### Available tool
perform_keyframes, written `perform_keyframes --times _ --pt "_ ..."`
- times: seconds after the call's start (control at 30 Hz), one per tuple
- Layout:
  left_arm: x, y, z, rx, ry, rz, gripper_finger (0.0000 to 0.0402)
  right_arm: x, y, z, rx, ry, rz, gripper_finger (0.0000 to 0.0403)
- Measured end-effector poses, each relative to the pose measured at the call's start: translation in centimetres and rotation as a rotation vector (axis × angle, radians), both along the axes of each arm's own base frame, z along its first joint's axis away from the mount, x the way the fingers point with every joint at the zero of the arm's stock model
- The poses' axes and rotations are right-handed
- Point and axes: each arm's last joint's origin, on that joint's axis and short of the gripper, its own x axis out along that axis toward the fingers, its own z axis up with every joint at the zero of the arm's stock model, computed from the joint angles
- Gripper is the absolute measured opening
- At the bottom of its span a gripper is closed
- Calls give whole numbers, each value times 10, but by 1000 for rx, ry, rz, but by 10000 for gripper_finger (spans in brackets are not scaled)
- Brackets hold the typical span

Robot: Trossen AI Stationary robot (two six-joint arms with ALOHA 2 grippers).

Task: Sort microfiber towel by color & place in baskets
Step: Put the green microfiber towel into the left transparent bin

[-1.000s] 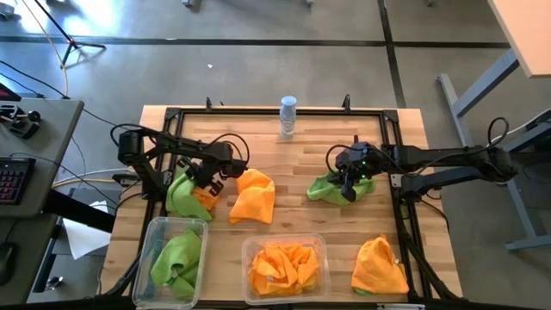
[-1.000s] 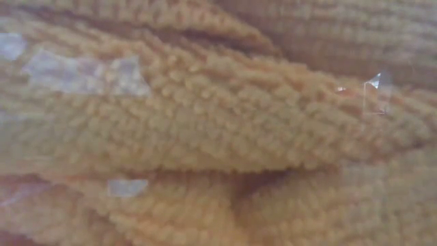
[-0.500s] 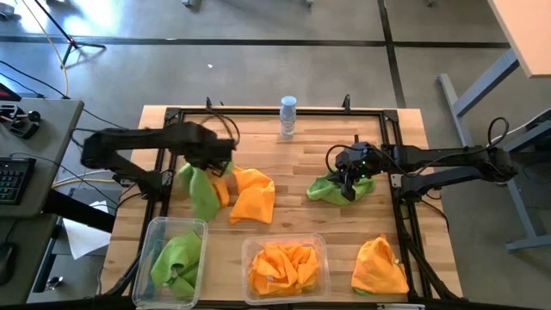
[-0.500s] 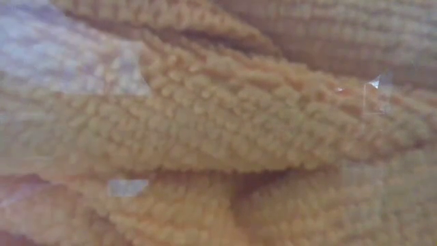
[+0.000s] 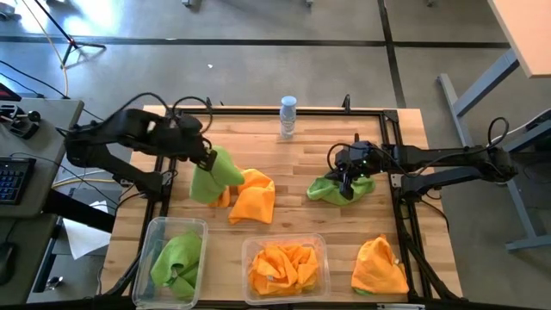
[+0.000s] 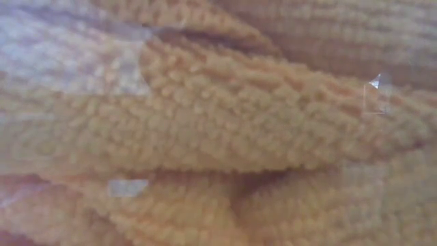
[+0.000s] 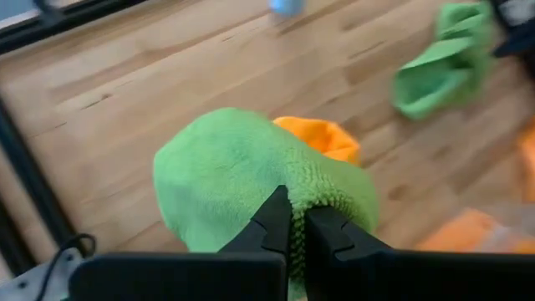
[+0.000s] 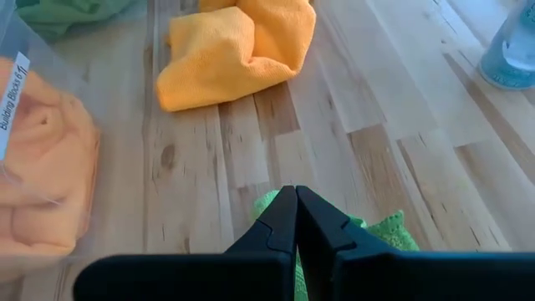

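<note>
In the high view my left gripper is raised over the table's left part, shut on a green microfiber towel that hangs beside an orange towel lying on the wood. My right gripper is at the right, shut and empty above a second green towel that rests on the table. Another orange towel lies near the front right corner. At the front edge, the narrow basket holds green towels and the wider basket holds orange ones. My left gripper pinches a bunched fold at the top of the green towel between its two fingers, slanting down from above. The towel hangs as a rounded lump below the fingers. My right gripper has nothing in its shut fingertips, slanting down; the second green towel lies on the wood below them.
A small clear bottle stands at the far edge, in the middle. A black frame runs around the tabletop. The low view is filled by orange towel pressed against the basket wall. Bare wood lies between the two arms.
My left gripper has risen from the table with the green towel and tipped steeply downward. The towel, lying flat beside the orange one a second ago, now hangs bunched below the fingers. The right arm has kept still.
</note>
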Motion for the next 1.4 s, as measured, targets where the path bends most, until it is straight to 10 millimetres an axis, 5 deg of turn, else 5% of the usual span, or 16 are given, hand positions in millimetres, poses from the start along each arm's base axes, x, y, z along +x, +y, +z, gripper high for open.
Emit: perform_keyframes --times 0.33,0.5,0.73,0.97,1.23,1.4 --pt "-19 -22 47 -143 -208 -121 0 0 0 0 7 0 -4 0" --pt "-28 -40 55 -288 -240 -175 0 0 0 0 47 -1 -37 0" --pt "-28 -82 48 -443 -171 -229 0 0 1 0 118 -1 -95 0" --pt "-29 -145 30 -573 0 -241 0 0 1 0 194 0 -159 0" --pt "-56 -216 4 -688 260 -141 0 1 7 0 215 2 -160 0" --pt "-68 -240 -8 -684 367 -123 0 1 13 0 194 0 -188 0"
